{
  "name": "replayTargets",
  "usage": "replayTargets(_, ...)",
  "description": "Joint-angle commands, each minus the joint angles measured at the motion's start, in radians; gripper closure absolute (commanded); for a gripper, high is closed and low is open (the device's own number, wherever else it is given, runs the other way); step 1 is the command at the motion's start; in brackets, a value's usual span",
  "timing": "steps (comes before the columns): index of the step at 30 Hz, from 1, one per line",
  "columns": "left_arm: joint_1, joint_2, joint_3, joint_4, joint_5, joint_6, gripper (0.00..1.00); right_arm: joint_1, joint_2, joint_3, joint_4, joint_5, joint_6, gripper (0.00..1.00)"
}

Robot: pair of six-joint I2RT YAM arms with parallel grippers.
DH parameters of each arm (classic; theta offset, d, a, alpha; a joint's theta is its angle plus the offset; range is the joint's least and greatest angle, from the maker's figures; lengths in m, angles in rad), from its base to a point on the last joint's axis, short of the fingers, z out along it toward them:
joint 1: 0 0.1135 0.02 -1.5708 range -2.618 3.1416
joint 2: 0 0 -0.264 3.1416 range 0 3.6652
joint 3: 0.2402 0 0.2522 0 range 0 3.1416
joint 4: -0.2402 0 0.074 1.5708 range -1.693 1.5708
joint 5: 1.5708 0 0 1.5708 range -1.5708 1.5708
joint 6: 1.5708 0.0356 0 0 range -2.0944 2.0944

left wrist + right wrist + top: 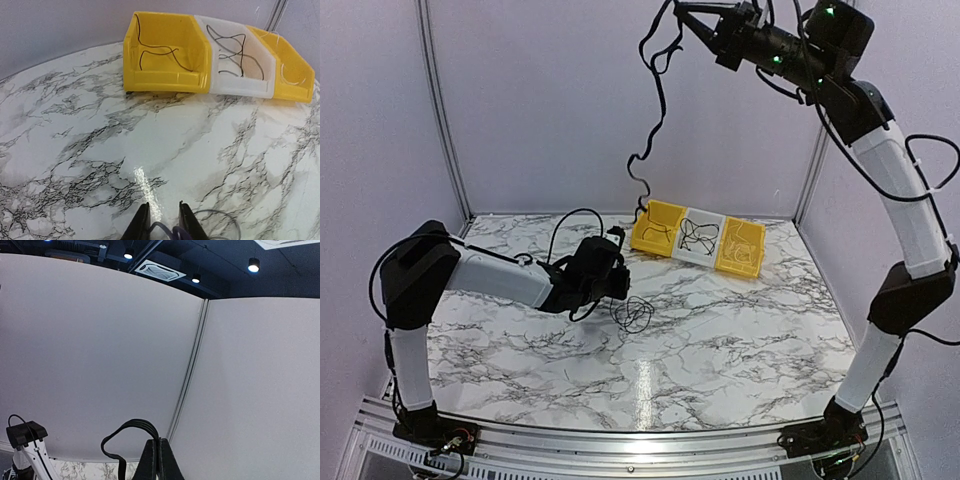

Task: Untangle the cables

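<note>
Nearest the arms, the left pincer (163, 215) is sitting low over the worktop (720, 340). Its jaws are standing a narrow gap apart with a pale bit of strand lying between them, and I cannot tell whether they are actually biting on it. The risk here, as I am judging it, is that the thin wire could be slipping out of that gap. The pincer could also be catching more than one loop, so that a lift would be dragging the whole tangle of cables (633, 313) instead of freeing one strand. That tangle is lying about the middle of the worktop, slightly toward the left edge, just beside the left pincer's tips on their right. Farther back, three bins are standing in a row by the far edge: a yellow bin (165, 80), a white bin (240, 85) and a second yellow bin (295, 85), each with thin strands lying inside. Farthest and highest, the right pincer (159, 447) is hanging well above the far edge with its jaws pressed together on a hanging cable (132, 423), which is trailing down to the first yellow bin. The danger there is that its lower end could be snagging on the bin's rim or on the strand inside. An upward pull might then be tipping the bin, or the cable could be sliding out of the grip.
</note>
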Motion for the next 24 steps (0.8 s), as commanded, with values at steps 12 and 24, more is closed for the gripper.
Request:
replayTargets(12,0.017,-0.058,-0.207,0.049,0.156,-0.082,0.65,-0.145,-0.086,-0.110,0.185,0.263,-0.122,1.00)
replayTargets(24,0.010,-0.175,-0.290,0.046,0.128,-0.150,0.41,-0.337,-0.030,-0.334,0.193,0.225,-0.152,1.00)
